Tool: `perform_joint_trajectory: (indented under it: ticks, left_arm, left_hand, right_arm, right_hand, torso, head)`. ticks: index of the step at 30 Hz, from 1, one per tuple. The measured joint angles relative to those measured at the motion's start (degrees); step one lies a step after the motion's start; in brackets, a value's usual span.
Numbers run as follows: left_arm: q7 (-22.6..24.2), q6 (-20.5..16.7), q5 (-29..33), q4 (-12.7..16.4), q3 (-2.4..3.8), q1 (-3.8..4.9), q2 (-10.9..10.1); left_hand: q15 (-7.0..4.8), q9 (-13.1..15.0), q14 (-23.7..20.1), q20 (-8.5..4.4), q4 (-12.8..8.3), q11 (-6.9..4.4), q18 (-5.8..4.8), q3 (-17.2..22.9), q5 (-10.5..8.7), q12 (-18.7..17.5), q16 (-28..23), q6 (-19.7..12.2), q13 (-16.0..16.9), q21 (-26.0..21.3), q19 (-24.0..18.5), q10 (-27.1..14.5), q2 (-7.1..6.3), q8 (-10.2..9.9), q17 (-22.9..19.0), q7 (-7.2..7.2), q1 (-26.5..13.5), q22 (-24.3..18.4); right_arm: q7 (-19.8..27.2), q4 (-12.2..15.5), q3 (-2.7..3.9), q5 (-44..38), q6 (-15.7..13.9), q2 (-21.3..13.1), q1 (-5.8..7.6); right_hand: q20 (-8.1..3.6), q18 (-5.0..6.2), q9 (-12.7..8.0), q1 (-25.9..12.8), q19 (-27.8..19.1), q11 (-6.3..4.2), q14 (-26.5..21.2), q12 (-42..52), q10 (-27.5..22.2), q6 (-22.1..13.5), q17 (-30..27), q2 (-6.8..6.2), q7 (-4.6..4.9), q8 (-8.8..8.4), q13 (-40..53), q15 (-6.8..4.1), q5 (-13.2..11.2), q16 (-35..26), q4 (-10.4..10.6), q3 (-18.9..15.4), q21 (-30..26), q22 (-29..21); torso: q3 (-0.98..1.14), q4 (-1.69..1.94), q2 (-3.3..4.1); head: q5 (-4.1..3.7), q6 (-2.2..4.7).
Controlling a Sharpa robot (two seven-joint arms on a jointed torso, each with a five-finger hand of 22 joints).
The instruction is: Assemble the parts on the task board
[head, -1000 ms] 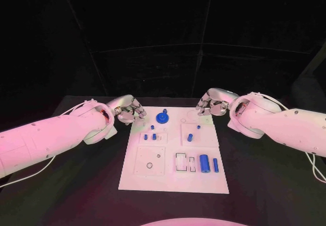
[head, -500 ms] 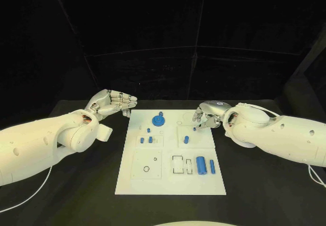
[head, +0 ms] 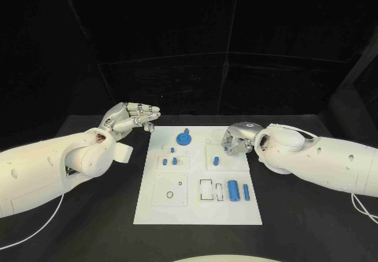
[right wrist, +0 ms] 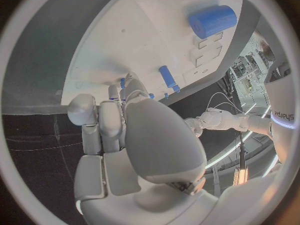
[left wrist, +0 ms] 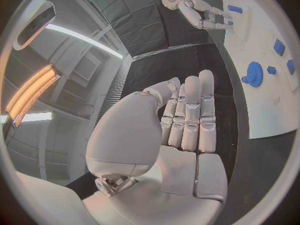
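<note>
Right hand dropped lower over task board far edge, fingers curled, grip unclear | left hand raised, fingers together, empty | blue gear on board | black desk, dark room

Left arm is reaching in from the near left, forearm angled toward the table's far side. Left hand is hanging raised with palm turned sideways, fingers lying straight and side by side, thumb set apart; it is holding nothing. Right arm is coming in from the right, wrist bent inward. Right hand is pointing down with its fingers curled close together and fingertips low; whether anything is sitting between them cannot be made out.
</note>
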Motion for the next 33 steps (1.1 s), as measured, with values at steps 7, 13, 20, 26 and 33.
perform_joint_trajectory:
  ticks: [7,13,20,26,33]
  left_arm:
    - [0.2,0.4,0.9,0.2,0.0,-0.04,-0.1]
    - [0.2,0.5,1.2,0.2,0.0,-0.05,0.0]
    - [0.2,0.6,1.3,0.2,-0.01,-0.06,0.0]
    - [0.1,0.7,1.4,0.1,-0.01,-0.06,0.0]
    - [0.1,0.7,1.5,0.1,-0.01,-0.07,0.0]
  left_hand:
    - [0.0,0.0,0.0,0.0,0.0,0.0,0.63,0.0,0.04,0.2,0.0,0.0,0.0,0.0,0.0,0.0,0.0,0.0,-0.1,-0.01,0.0,-0.1]
    - [0.0,0.0,0.0,0.16,-0.2,0.0,0.63,-0.2,0.19,0.2,0.0,0.0,0.0,0.0,-0.2,0.0,0.0,0.0,-0.1,-0.01,0.0,-0.1]
    - [0.0,0.0,0.0,0.16,0.0,0.0,0.63,-0.3,0.19,0.2,0.0,0.0,0.0,0.0,-0.2,0.0,0.0,0.0,-0.2,-0.01,0.0,-0.1]
    - [0.0,0.0,0.0,0.16,0.0,0.0,0.61,-0.3,0.19,0.2,0.0,0.0,0.0,0.0,-0.2,0.0,0.0,0.0,-0.2,-0.02,0.0,-0.1]
    - [0.01,-0.1,0.0,0.16,-0.2,0.0,0.56,-0.5,0.19,0.2,0.0,-0.2,0.0,0.0,-0.2,0.0,0.0,0.0,-0.4,0.19,0.0,-0.1]
  right_arm:
    - [0.0,-0.6,0.09,-0.4,0.8,0.6,-0.18]
    - [0.0,-0.9,0.15,-0.6,1.1,1.0,-0.09]
    - [0.0,-1.1,0.24,-0.8,1.7,1.3,0.0]
    - [-0.4,-1.0,0.27,-1.2,2.0,1.4,0.04]
    - [-1.1,-0.5,0.19,-1.9,1.8,1.4,-0.06]
  right_hand:
    - [0.18,0.0,0.2,1.6,0.2,-0.57,0.0,0.0,2.3,1.7,0.3,0.74,-0.37,0.0,-2.0,0.0,-0.2,0.7,-0.2,2.9,0.9,1.1]
    - [-0.33,-0.97,0.2,2.1,0.7,-1.33,0.1,-1.0,4.4,3.1,0.1,1.22,-1.03,0.33,-4.0,-0.54,-0.8,1.0,-0.1,6.7,1.6,2.0]
    - [-0.55,-0.96,0.2,1.6,1.0,-1.47,0.1,-1.6,6.6,5.2,0.0,0.74,-1.14,0.33,-5.9,-0.54,-0.9,1.3,-0.4,10.9,2.3,3.1]
    - [-0.84,-0.95,0.2,1.0,1.6,-1.8,0.1,-2.0,8.3,6.7,-0.3,0.15,-1.34,0.35,-6.5,-0.54,-1.1,1.5,-1.0,13.7,3.1,4.5]
    - [-0.85,-0.95,0.3,-0.7,2.0,-1.95,-0.1,-3.3,9.6,7.3,-0.7,-1.54,-1.18,0.38,-7.1,-0.74,-1.4,1.5,-2.1,17.4,3.8,5.4]
  torso:
    - [0.01,-0.03,-0.01]
    - [0.04,-0.03,0.01]
    - [0.04,-0.02,0.06]
    - [0.04,0.0,0.05]
    - [0.03,0.01,-0.01]
  head:
    - [0.07,-0.28]
    - [0.16,-0.54]
    - [0.05,-0.79]
    - [-0.13,-0.93]
    - [-0.24,-0.99]
